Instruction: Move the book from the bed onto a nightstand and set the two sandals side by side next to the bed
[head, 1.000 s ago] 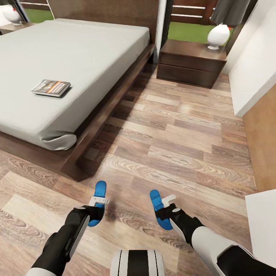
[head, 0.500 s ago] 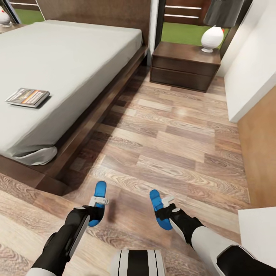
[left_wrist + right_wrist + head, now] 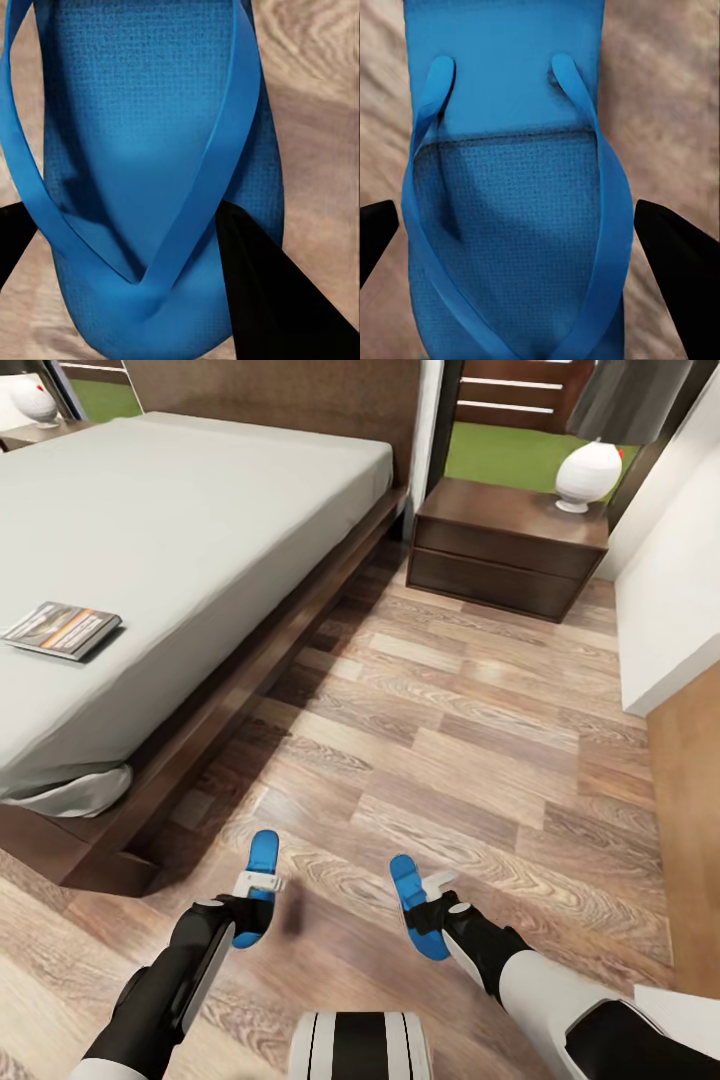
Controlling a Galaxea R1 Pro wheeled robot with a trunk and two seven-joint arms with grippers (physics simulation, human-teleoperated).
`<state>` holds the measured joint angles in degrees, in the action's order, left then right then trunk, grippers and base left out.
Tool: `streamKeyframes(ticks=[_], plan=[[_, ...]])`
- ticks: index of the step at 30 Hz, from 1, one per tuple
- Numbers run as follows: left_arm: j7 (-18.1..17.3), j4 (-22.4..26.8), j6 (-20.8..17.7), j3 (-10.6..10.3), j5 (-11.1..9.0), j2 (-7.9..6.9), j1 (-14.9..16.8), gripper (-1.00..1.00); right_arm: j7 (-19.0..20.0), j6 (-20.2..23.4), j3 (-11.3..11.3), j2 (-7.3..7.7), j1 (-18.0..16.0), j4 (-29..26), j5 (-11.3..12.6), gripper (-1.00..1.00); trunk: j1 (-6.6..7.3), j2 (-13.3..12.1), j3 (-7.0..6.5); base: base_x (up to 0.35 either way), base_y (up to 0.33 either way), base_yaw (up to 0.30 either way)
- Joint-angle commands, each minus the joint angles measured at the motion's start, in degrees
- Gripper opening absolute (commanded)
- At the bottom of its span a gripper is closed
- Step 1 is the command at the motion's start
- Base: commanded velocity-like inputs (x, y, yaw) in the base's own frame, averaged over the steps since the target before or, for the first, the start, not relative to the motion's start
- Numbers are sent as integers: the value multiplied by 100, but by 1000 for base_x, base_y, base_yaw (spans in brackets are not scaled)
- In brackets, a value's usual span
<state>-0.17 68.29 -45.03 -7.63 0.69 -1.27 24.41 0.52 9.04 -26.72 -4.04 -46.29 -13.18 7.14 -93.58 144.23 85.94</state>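
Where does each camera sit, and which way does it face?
Head view: on the robot's head, facing forward and down at the bed, book, nightstand and floor; both arms show, left gripper and right gripper each holding a sandal.
Left wrist view: near the left gripper, facing along its fingers at the left sandal.
Right wrist view: the same for the right sandal.
Shared: each sandal shows in the head view too.

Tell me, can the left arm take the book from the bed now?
Probably not. The left gripper already holds a sandal, and the book lies far off on the bed.
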Motion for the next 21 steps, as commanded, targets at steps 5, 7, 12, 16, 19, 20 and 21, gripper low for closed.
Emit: streamKeyframes(ticks=[5, 7, 12, 16, 19, 20, 21], plan=[[-1, 9, -24, -10, 10, -5, 2, -100, 1, 27, -43, 8, -2, -9, 59, -100, -2, 1, 4, 282, -203, 3], [-1, 9, -23, -10, 10, -5, 2, -100, 1, 27, -44, 9, -2, -9, 59, -100, -2, 1, 4, 281, -204, 0], [-1, 9, -23, -10, 17, -13, 2, -100, 1, 27, -44, 16, -2, -9, 59, -100, -2, 1, 4, 313, -93, 0], [-1, 9, -23, -10, 19, -11, 2, -100, 1, 27, -44, 15, -2, -9, 59, -100, -2, 1, 4, 337, -31, 16], [-1, 9, -23, -10, 19, -13, 2, -100, 1, 27, -44, 11, -2, -9, 59, -100, -2, 1, 4, 337, -52, 136], [-1, 9, -23, -10, 19, -13, 2, -100, 1, 27, -44, 10, -2, -9, 59, -100, -2, 1, 4, 338, -22, 194], [-1, 10, -23, -10, 19, -13, 2, -100, 1, 27, -44, 10, -2, -9, 57, -100, -2, 1, 4, 338, -12, 214]])
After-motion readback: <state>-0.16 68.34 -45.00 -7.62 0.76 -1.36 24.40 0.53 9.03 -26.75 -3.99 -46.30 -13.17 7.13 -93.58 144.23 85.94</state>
